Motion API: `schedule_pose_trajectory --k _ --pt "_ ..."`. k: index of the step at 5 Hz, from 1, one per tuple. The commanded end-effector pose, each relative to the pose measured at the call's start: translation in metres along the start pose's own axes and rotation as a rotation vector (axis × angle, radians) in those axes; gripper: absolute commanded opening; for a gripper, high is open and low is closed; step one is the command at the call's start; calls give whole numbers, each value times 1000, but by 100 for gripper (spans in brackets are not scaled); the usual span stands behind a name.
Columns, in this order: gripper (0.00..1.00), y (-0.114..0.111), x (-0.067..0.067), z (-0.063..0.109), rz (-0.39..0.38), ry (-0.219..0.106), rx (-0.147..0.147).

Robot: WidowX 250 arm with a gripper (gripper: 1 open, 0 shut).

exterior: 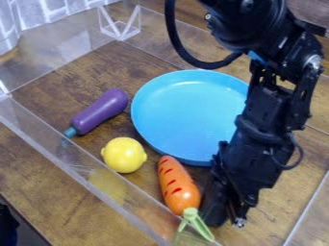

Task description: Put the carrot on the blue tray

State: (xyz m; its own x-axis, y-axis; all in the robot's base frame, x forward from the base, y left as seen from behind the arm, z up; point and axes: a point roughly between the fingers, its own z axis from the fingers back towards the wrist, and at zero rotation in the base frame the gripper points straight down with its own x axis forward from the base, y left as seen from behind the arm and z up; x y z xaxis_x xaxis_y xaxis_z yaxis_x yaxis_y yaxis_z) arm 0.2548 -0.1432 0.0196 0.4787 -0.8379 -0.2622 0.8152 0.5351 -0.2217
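The orange carrot (178, 186) lies on the wooden table near the front edge, its green top (195, 227) pointing toward the camera. It sits just in front of the blue tray (180, 104), outside the rim. My black gripper (230, 217) points steeply down right beside the carrot's leafy end, on its right. The fingers look shut and nothing shows between them. Whether they touch the carrot I cannot tell.
A purple eggplant (100, 111) lies left of the tray, and a yellow lemon (123, 154) sits between it and the carrot. Clear plastic walls (77, 168) fence the table's front and left. A clear corner bracket stands at the back.
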Motion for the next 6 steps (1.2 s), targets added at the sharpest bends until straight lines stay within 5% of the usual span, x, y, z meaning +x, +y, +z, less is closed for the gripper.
schedule_pose_trajectory --k 1,3,4,6 --pt "0 4 8 22 15 -66 30" --pt "0 -9 11 30 9 -70 29" --pt "100 -3 6 29 24 -68 21" --pt "100 -2 5 23 50 -67 8"
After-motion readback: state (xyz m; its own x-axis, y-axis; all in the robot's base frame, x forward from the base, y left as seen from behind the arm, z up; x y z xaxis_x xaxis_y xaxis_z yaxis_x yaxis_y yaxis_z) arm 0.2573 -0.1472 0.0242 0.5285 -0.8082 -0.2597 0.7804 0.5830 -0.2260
